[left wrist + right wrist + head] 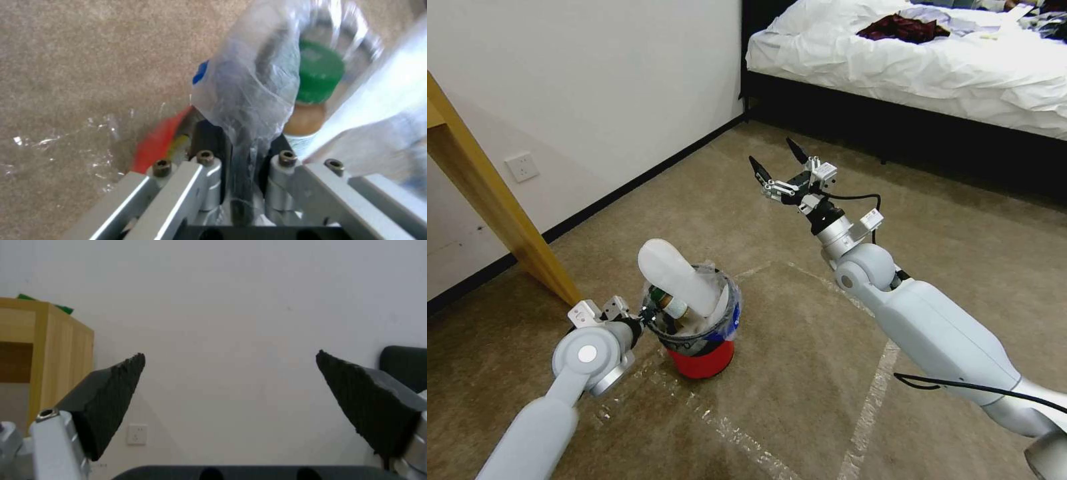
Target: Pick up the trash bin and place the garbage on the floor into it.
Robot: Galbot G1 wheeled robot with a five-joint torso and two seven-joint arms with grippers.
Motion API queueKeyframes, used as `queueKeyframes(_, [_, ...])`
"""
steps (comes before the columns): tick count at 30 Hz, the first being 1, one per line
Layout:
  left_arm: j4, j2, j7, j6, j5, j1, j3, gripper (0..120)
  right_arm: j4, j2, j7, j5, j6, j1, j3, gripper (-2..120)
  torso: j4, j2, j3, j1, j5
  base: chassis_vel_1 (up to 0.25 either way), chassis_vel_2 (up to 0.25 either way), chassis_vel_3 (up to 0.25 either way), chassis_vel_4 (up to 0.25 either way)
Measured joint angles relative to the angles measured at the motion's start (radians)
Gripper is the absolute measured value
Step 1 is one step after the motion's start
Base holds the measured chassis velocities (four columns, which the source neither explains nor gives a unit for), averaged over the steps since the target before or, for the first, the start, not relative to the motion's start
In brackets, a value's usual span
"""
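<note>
The trash bin (702, 359), a small red bucket with a blue band and a crinkled clear liner, stands on the beige carpet floor (800, 400) at lower centre. A flat white slipper (677, 275) sticks up out of it beside a green-capped bottle (668, 303). My left gripper (644, 321) is shut on the bin's near rim; the left wrist view shows the rim and liner (249, 110) pinched between the jaws, with the bottle's green cap (318, 75) just beyond. My right gripper (777, 160) hangs open and empty in the air, farther off toward the bed.
A wooden desk leg (500, 207) slants down just left of the bin. A white wall (594, 87) with a socket (522, 167) runs along the left. A bed (920, 60) with white sheets stands at the back right. Pale tape lines (870, 400) mark the carpet.
</note>
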Motion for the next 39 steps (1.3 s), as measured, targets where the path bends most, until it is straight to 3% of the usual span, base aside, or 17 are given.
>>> queueKeyframes(16, [-0.032, 0.010, -0.012, 0.001, 0.001, 0.028, -0.011, 34, -0.006, -0.004, 0.007, 0.003, 0.000, 0.018, -0.004, 98, 0.0000, 0.000, 0.000, 0.000, 0.0001, 0.000, 0.000, 0.000, 0.000])
queueKeyframes(35, [-0.029, 0.008, -0.015, 0.006, 0.003, 0.053, -0.024, 41, -0.030, -0.006, 0.006, 0.008, 0.001, 0.033, -0.014, 98, -0.0001, 0.000, 0.000, 0.000, 0.0001, 0.000, 0.000, 0.000, 0.000])
queueKeyframes(38, [-0.027, 0.008, -0.016, 0.009, 0.003, 0.059, -0.030, 43, -0.041, -0.003, 0.003, 0.008, 0.002, 0.035, -0.015, 98, -0.0001, 0.000, 0.000, 0.000, 0.0001, 0.000, 0.000, 0.000, 0.000])
queueKeyframes(39, [-0.028, 0.009, -0.017, 0.010, 0.002, 0.065, -0.033, 50, -0.046, 0.000, 0.001, 0.008, 0.004, 0.035, -0.015, 98, 0.0000, 0.000, 0.000, 0.000, 0.0000, 0.000, 0.000, 0.000, 0.000])
